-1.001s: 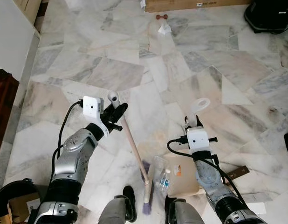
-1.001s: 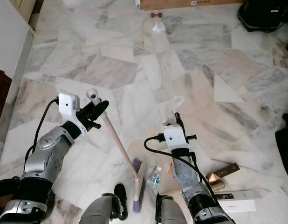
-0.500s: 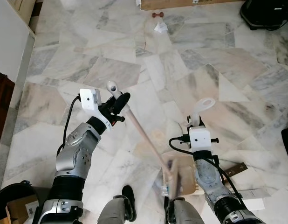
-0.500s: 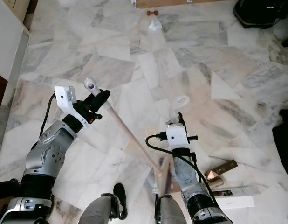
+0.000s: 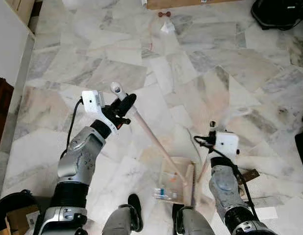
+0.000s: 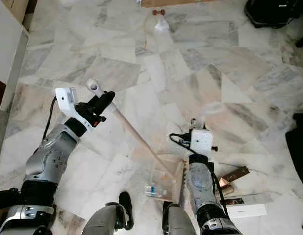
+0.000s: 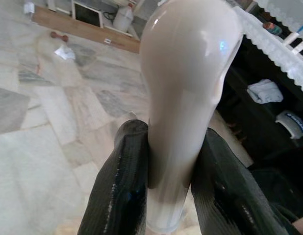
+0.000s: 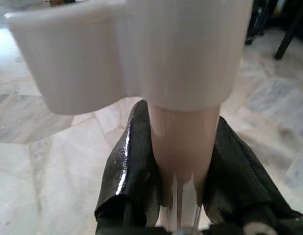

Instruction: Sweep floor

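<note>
Our left gripper holds the broom stick on our left. Our right gripper holds the dustpan handle on our right. The plastic bottle lies in the dustpan, by our feet.

head eyes: high, down at marble floor, shared | wrists: close along fingers, handles

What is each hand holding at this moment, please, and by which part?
The left hand grips the broom near its handle's top. The right hand grips the dustpan by its upright handle, just below the cap.
</note>
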Robot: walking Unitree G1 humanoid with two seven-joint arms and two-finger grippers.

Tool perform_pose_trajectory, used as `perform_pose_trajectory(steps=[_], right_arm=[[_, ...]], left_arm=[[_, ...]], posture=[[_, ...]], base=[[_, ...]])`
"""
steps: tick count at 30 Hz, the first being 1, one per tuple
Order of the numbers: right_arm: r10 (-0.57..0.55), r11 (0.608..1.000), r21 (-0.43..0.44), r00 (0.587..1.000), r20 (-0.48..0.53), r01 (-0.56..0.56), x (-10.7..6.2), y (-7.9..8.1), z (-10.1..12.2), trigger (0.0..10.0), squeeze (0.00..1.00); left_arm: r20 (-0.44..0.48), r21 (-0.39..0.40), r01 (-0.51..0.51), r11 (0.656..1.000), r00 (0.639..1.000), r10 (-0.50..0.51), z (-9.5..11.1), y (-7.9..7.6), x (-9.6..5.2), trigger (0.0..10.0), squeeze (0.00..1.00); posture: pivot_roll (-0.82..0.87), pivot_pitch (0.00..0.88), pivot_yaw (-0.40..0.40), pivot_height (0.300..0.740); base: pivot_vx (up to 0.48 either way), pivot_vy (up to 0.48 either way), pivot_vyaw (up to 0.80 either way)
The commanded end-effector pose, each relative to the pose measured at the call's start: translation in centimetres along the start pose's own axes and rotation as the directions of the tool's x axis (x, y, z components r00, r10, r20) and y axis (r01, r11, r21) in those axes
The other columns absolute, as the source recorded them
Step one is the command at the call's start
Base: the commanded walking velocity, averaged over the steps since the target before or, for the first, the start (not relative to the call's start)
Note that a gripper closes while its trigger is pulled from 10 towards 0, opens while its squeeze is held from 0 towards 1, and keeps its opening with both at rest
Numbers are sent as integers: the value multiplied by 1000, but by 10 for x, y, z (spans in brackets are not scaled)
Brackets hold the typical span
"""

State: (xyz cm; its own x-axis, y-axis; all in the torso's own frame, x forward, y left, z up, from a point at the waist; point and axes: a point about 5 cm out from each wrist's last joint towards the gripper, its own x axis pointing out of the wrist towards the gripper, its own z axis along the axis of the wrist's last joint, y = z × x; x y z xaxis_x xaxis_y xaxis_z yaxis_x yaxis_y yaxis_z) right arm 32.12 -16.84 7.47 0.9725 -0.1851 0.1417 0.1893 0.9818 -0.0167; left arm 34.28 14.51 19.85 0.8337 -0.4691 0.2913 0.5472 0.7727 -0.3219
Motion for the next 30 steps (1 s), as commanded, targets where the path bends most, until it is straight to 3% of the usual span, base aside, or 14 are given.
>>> perform_pose_trajectory(steps=[1, 2, 4, 10, 18, 25, 26, 27, 28, 30], right_arm=[[5, 998, 56, 999, -53, -2, -8, 6, -10, 10000, 0], [7, 998, 59, 998, -55, -4, -8, 6, -10, 10000, 0], [19, 998, 65, 998, -57, -15, -10, 6, -11, 10000, 0], [44, 994, 104, 997, -66, -37, -13, 9, -14, 10000, 0], [54, 991, 125, 997, -62, -46, -9, 14, -11, 10000, 0], [57, 988, 146, 998, -31, -52, 5, 14, 1, 10000, 0], [56, 987, 152, 998, -11, -54, 9, 14, 6, 10000, 0], [56, 987, 152, 998, -11, -54, 9, 14, 6, 10000, 0], [54, 986, 159, 999, 11, -55, 14, 13, 11, 10000, 0], [49, 984, 167, 998, 28, -53, 17, 12, 15, 10000, 0]], left_arm=[[86, -33, 21, 999, 996, -18, 17, -4, 1, 10000, 0], [118, -40, 14, 999, 993, -9, 25, -3, 2, 10000, 0], [245, -35, -44, 998, 968, 51, 60, 6, 1, 10000, 0], [372, 22, -99, 995, 925, 84, 107, 14, -8, 10000, 0], [462, 59, -192, 980, 875, 144, 135, 23, -15, 10000, 0], [454, 230, -374, 898, 858, 241, 127, 33, -20, 10000, 0], [423, 315, -412, 855, 867, 262, 118, 38, -24, 10000, 0], [423, 315, -412, 855, 867, 262, 118, 38, -24, 10000, 0], [388, 374, -422, 826, 880, 274, 108, 42, -28, 10000, 0], [368, 408, -427, 807, 886, 283, 102, 44, -32, 10000, 0]], posture=[[160, 377, 86, 740], [160, 377, 86, 740], [174, 380, 88, 740], [192, 379, 91, 740], [201, 364, 92, 740], [196, 307, 86, 740], [188, 286, 84, 740], [188, 286, 84, 740], [186, 269, 84, 740], [183, 256, 86, 740]], base=[[0, 0, 0], [0, 0, 0], [0, 0, 0], [0, 0, 0], [0, 0, 0], [0, 0, 0], [0, 0, 0], [0, 0, 0], [0, 0, 0], [0, 0, 0]])
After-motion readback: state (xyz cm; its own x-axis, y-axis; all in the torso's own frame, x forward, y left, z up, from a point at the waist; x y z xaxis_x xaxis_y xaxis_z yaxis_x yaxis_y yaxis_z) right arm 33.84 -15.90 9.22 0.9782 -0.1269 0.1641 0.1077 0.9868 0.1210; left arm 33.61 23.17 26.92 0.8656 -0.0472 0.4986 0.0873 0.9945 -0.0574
